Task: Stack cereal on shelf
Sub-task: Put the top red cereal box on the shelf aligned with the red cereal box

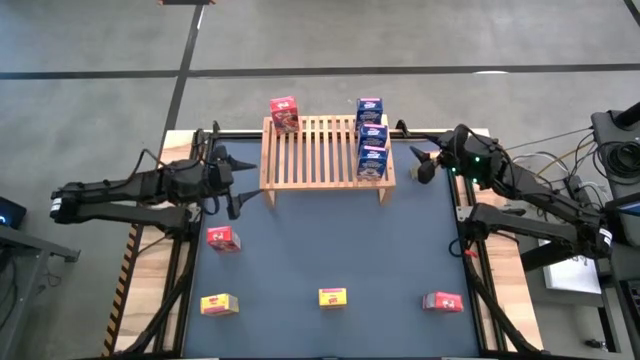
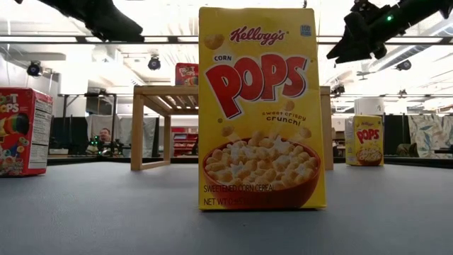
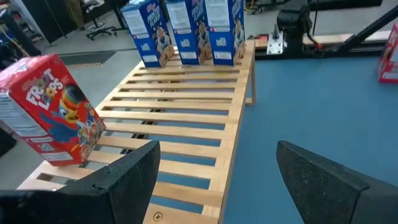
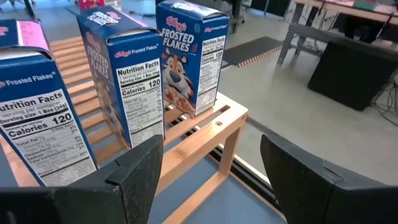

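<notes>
The wooden shelf [image 1: 328, 150] stands at the table's far middle. On its slats stand three blue cereal boxes [image 4: 121, 81] in a row at the right end and one red box [image 3: 53, 109] at the far left corner. Two red boxes [image 1: 222, 238] [image 1: 442, 301] and three yellow ones [image 1: 219, 304] [image 1: 333, 297] stand on the table. My left gripper [image 1: 235, 185] hovers open off the shelf's left end, nothing between its fingers [image 3: 217, 168]. My right gripper [image 1: 425, 165] hovers open off the right end, beside the blue boxes [image 4: 211, 162], also empty.
In the low view a yellow box [image 2: 262, 106] stands close in front of the shelf [image 2: 159, 99], a red one [image 2: 21, 131] at the left and a small yellow one [image 2: 367, 140] right of the shelf's leg. The shelf's middle slats [image 3: 186, 106] are bare.
</notes>
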